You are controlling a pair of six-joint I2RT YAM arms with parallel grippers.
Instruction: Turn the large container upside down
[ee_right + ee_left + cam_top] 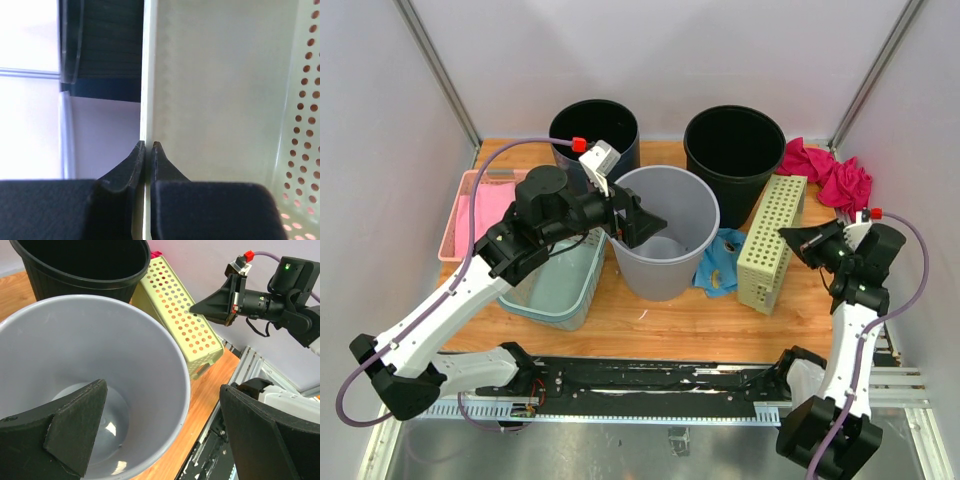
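A large grey bucket (665,235) stands upright, mouth up, at the table's middle; it also fills the left wrist view (90,355). My left gripper (632,220) is open and hovers over its mouth, with no rim between the fingers. A pale green perforated basket (772,240) stands on its long side right of the bucket. My right gripper (792,238) is shut on its thin edge, and the wall (215,90) sits pinched between the fingertips (148,146).
Two black buckets (595,125) (735,140) stand at the back. A pink tray (480,210) and a teal bin (555,285) lie left, under my left arm. A blue cloth (720,262) lies between bucket and basket. A magenta cloth (825,172) lies at the back right.
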